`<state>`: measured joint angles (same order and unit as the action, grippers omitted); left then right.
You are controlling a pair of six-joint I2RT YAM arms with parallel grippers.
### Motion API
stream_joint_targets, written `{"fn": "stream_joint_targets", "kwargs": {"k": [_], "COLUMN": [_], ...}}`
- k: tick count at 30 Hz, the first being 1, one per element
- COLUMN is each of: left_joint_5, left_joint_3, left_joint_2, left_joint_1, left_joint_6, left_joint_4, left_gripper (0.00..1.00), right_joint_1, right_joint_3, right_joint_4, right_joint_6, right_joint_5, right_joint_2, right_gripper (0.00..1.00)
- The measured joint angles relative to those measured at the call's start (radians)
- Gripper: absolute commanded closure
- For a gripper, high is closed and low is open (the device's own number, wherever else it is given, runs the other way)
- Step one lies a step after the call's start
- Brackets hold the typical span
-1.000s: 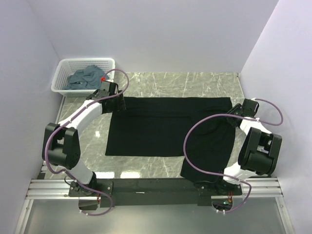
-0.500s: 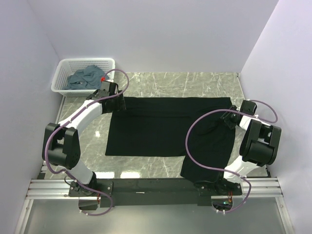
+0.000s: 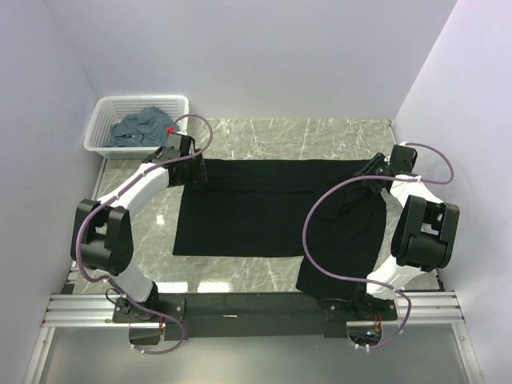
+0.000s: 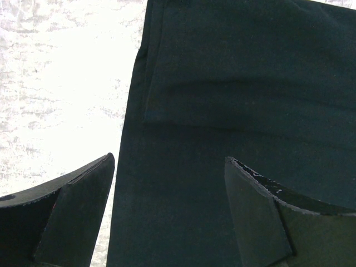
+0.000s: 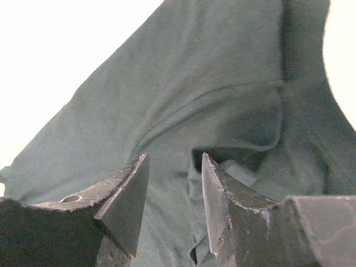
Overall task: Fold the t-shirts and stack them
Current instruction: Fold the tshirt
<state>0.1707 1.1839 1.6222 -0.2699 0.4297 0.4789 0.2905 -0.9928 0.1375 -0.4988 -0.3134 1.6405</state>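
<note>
Nearest the arm bases, the right part of the black t-shirt (image 3: 248, 208) runs down toward the near edge of the marble counter (image 3: 240, 276), a long flap reaching closer than the rest of the cloth. The main body lies flat and spread wide across the middle of the counter, its far edge straight from left to right. At the far-right corner the right claw (image 3: 372, 171) hovers above the cloth. In its wrist view the fingers (image 5: 125, 194) stand part open with a pucker of fabric showing beyond the gap between them, so it is not clamped on the shirt, though that view is washed out. At the far-left corner the left claw (image 3: 190, 168) hangs over the shirt's side edge with its fingers (image 4: 72, 214) well apart, one over bare counter and the other over cloth, holding nothing. Beyond it, in the far-left corner against the wall, a white lattice basket (image 3: 144, 100) holds crumpled blue-grey t-shirts (image 3: 140, 128)
</note>
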Motion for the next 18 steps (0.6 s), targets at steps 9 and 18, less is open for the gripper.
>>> {"fn": "stream_joint_targets", "kwargs": {"k": [9, 18], "left_joint_5": [-0.001, -0.001], "left_joint_3": [0.0, 0.0], "left_joint_2": [0.0, 0.0], "left_joint_1": [0.0, 0.0], "left_joint_6": [0.0, -0.001], "left_joint_4": [0.0, 0.001], "left_gripper": [0.14, 0.14], "right_joint_1": [0.102, 0.151], "right_joint_3": [0.097, 0.153], "right_joint_4": [-0.018, -0.078], "right_joint_6": [-0.046, -0.061], "right_joint_5": [0.051, -0.013], "right_joint_2": [-0.046, -0.003], "right_gripper": [0.64, 0.67]}}
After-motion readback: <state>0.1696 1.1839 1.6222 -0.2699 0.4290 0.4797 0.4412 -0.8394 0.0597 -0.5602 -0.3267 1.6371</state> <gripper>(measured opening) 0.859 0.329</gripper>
